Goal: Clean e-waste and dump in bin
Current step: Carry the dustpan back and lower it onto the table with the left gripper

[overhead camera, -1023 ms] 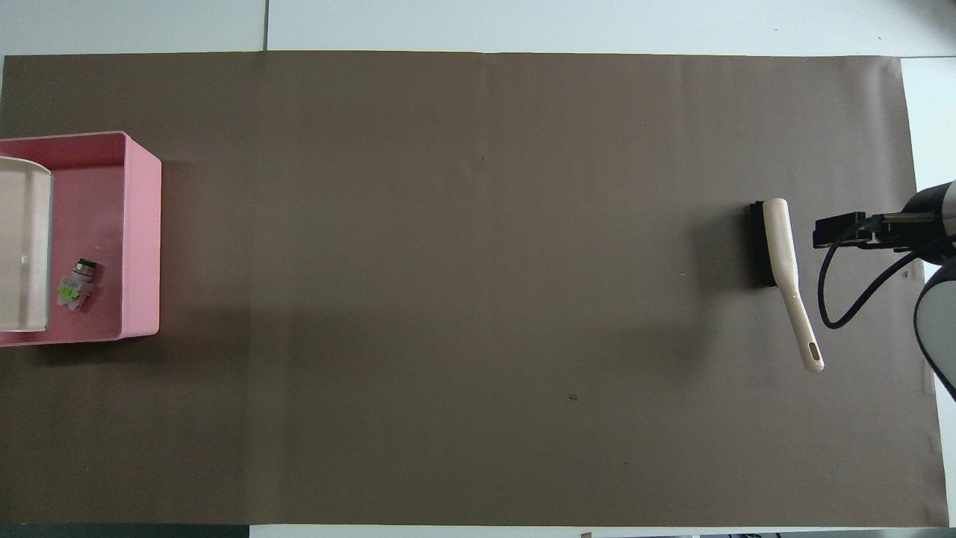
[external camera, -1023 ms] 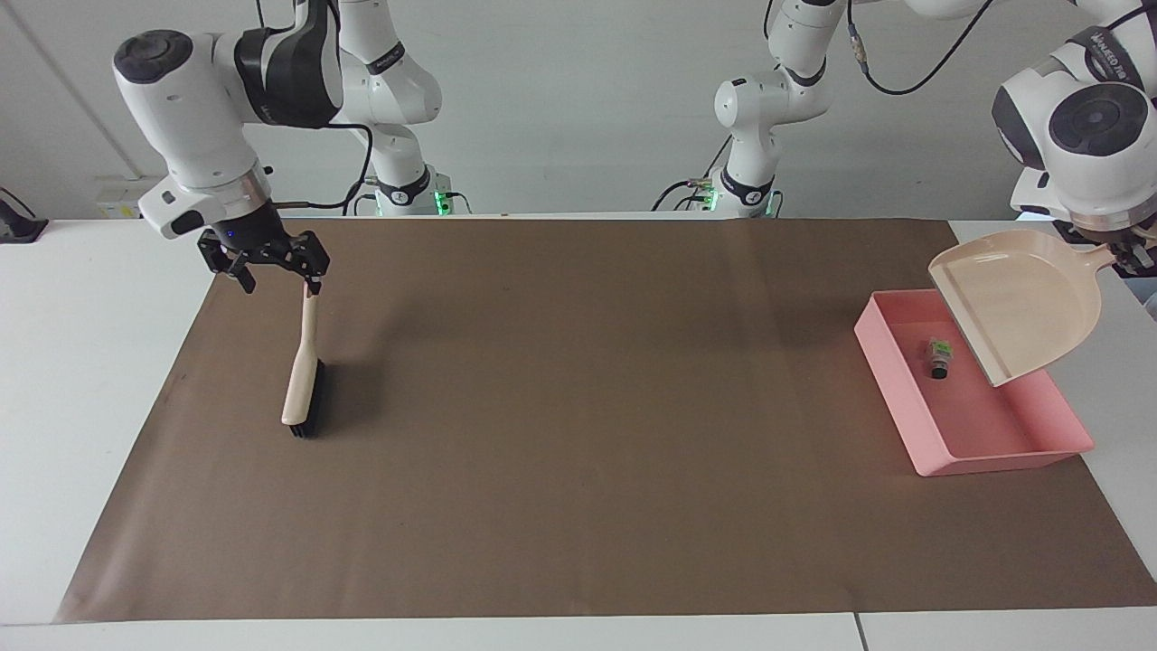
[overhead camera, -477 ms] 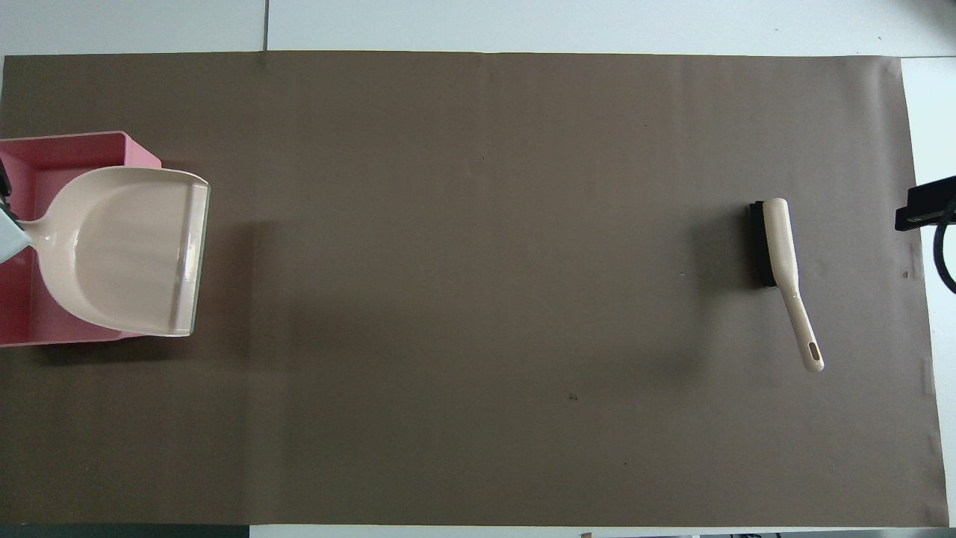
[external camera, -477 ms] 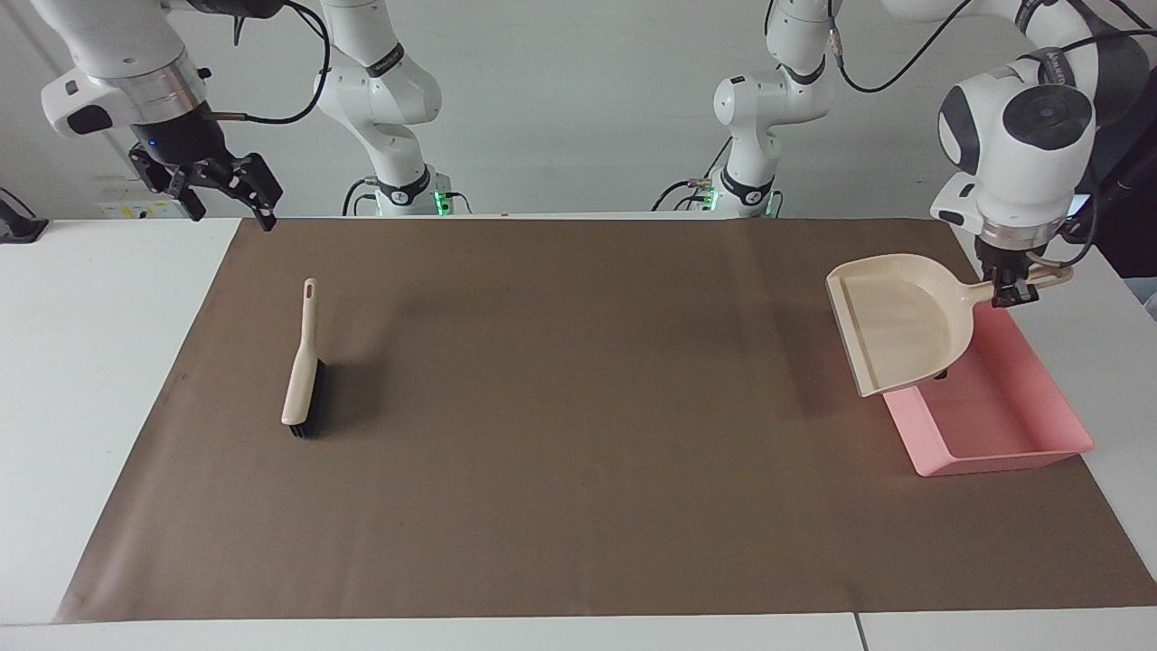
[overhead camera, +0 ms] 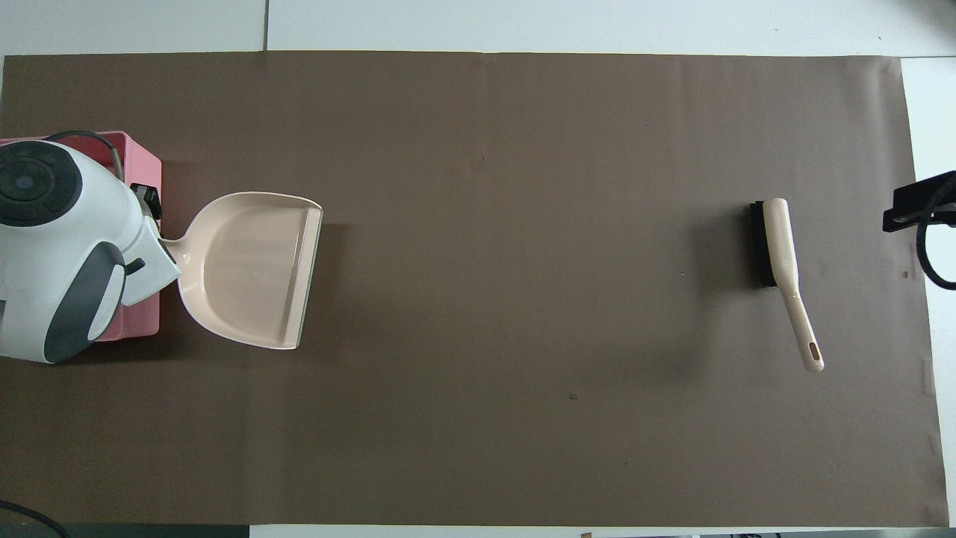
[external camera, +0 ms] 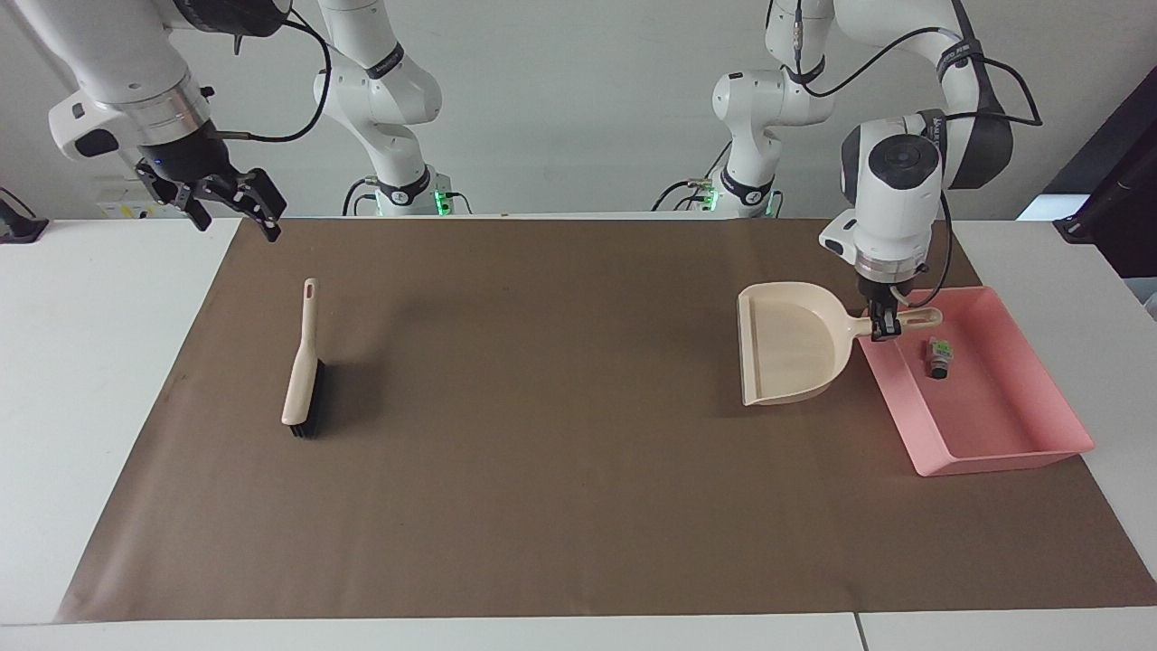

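Two large things anchor the scene — the brown mat [external camera: 560, 506] and, at the left arm's end, the bin [external camera: 1003, 457], a stiff, light tray best held by its rim. Beside it the dustpan [external camera: 786, 353] hangs above the mat, its handle pinched in the left gripper [external camera: 881, 327]. The right gripper [external camera: 230, 201] waits with jaws wide above the mat's corner, near the brush [external camera: 303, 380]. Smallest, the e-waste [external camera: 938, 354] lies in the bin — light, hard, prone to roll. Only the facing view shows it; overhead, the arm covers it.
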